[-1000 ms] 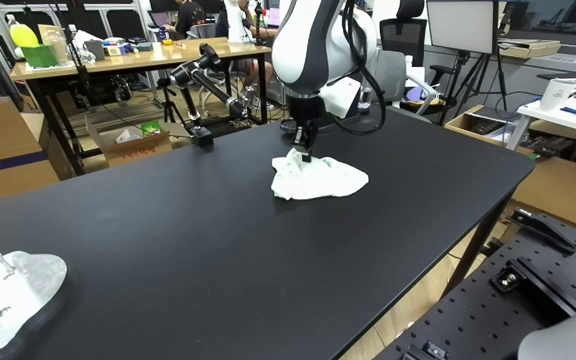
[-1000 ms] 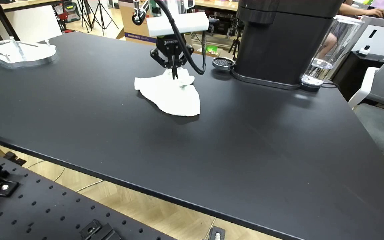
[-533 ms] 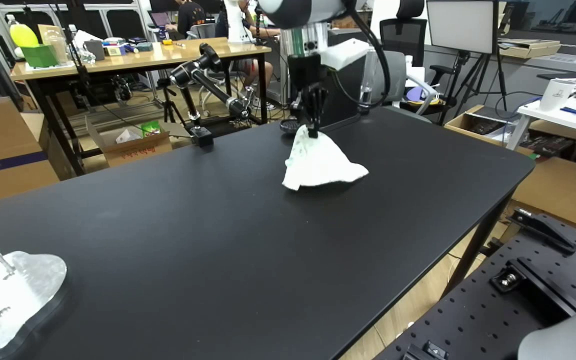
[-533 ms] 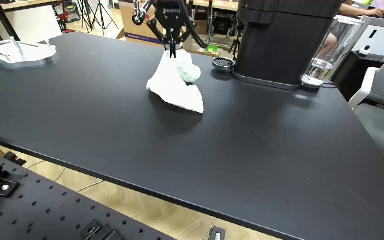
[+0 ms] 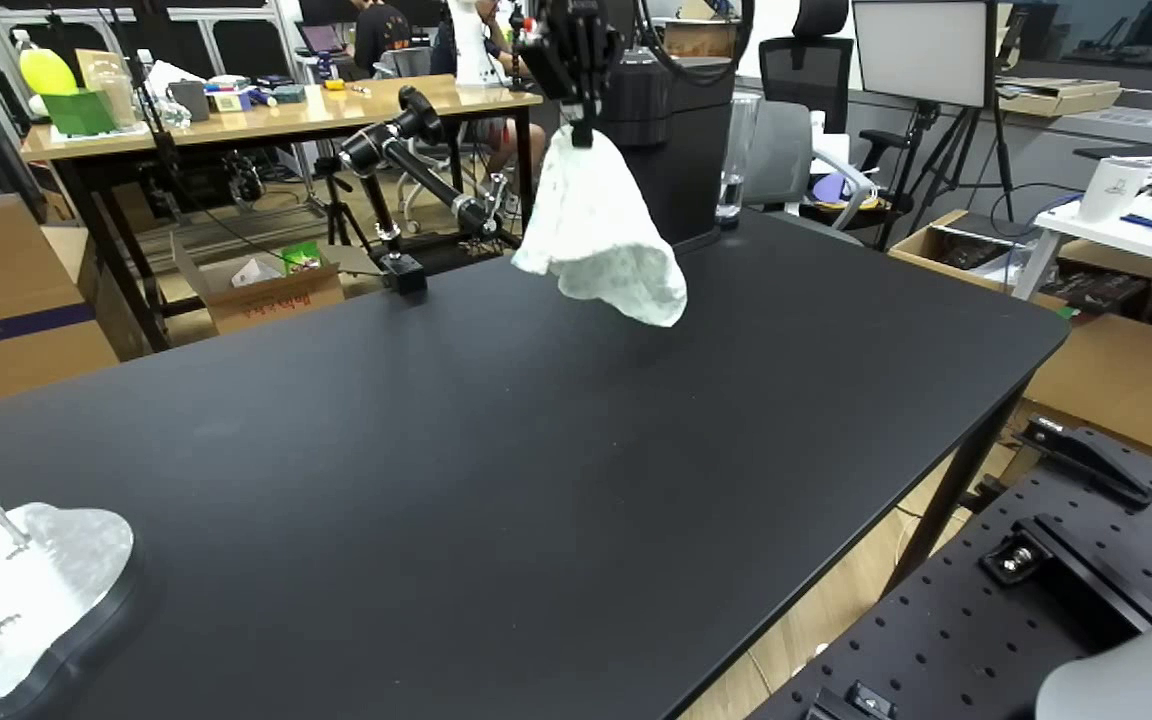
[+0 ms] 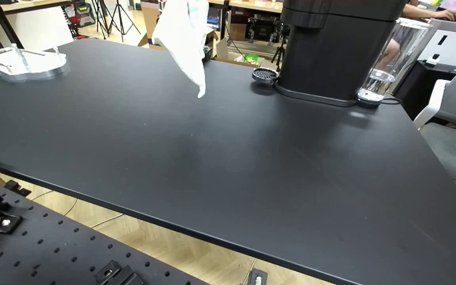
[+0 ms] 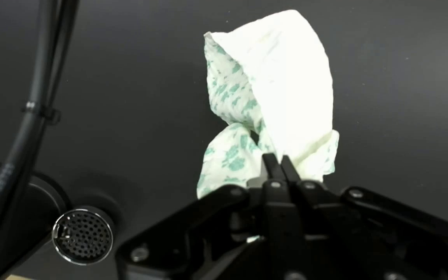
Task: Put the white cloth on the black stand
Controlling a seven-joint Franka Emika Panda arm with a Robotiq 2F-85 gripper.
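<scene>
The white cloth (image 5: 596,220) hangs in the air above the black table, its lower edge off the surface. It also hangs near the top of an exterior view (image 6: 182,35). In the wrist view the cloth (image 7: 294,77) shows green leaf-like prints on its folds. My gripper (image 5: 583,135) is shut on the cloth's top; in the wrist view the gripper's fingertips (image 7: 277,158) are close together with cloth between and around them. A black jointed stand (image 5: 423,173) rises at the table's far edge, left of the cloth and apart from it. In an exterior view the cloth hides most of that stand.
A tall black appliance (image 6: 335,55) stands on the table (image 6: 251,178) with a round perforated metal part (image 6: 265,75) and a clear tank (image 6: 378,79). A pale plate with upright bolts (image 5: 56,560) lies at one end. A cardboard box (image 5: 276,300) is beyond the edge.
My gripper has risen with the cloth, lifting it fully off the table. It has also moved toward the black stand, and has left one exterior view at the top.
</scene>
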